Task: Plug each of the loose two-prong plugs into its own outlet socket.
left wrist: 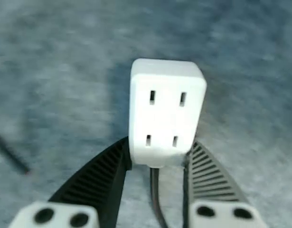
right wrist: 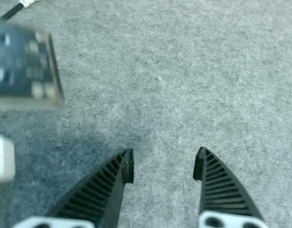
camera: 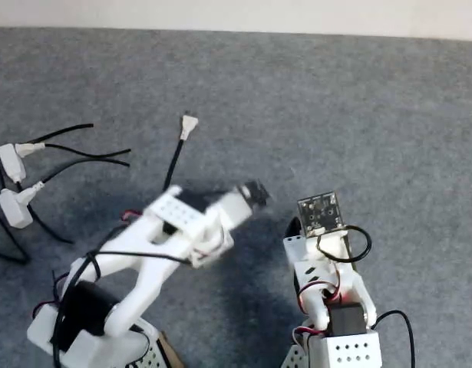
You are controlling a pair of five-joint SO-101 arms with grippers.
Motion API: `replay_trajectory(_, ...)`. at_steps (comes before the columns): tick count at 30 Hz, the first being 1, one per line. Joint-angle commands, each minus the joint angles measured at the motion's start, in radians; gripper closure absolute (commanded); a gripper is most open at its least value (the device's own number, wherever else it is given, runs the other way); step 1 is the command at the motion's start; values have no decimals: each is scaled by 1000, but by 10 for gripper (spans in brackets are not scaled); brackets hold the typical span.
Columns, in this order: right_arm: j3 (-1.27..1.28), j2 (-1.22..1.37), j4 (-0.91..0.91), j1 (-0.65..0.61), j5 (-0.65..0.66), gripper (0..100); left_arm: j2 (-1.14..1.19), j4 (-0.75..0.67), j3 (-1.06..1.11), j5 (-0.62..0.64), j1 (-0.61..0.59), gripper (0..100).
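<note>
A white outlet block (left wrist: 165, 111) with two pairs of slots faces the left wrist camera. My left gripper (left wrist: 159, 145) is opening around its lower end, and a dark cable (left wrist: 155, 194) runs down between the fingers. In the high view the left arm (camera: 182, 222) stretches over the middle of the carpet. Two white two-prong plugs (camera: 11, 161) (camera: 14, 207) on black cables lie at the far left, well apart from both arms. My right gripper (right wrist: 164, 152) hangs open over bare grey carpet with nothing between its fingers.
A thin black cable with a small white end (camera: 188, 125) lies on the carpet beyond the left arm. The right arm (camera: 328, 268) stands close beside the left arm's wrist. The left arm's camera board (right wrist: 22, 61) looms near my right gripper.
</note>
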Motion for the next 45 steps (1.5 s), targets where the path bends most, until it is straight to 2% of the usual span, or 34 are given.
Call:
replay_trajectory(1,114,-21,-13,-12,8,792,-13,129,-147,8,-79,715)
replay_trajectory(3,114,-21,-13,-12,8,792,-10,206,-214,8,-107,672)
replay_trajectory(6,114,-21,-13,-12,8,792,-4,262,-285,12,-131,679)
replay_trajectory(14,114,-16,-13,-12,8,792,-15,272,-308,12,-139,681)
replay_trajectory(18,105,-12,12,-12,11,792,-15,305,-404,15,-166,681)
replay_trajectory(23,104,-13,30,-39,34,792,-1,296,-567,173,-255,681)
replay_trajectory(25,104,-13,30,-44,34,792,1,264,-599,207,-291,681)
replay_trajectory(28,104,-15,30,-44,34,792,8,72,-567,279,-343,681)
replay_trajectory(31,104,-16,30,-44,34,792,97,-114,-530,351,-377,681)
replay_trajectory(35,104,-15,30,-44,35,792,309,-204,-564,445,-380,681)
replay_trajectory(39,104,-15,30,-44,35,792,503,-189,-691,525,-372,687)
replay_trajectory(45,104,-18,31,-39,35,792,720,-34,-888,531,-335,860)
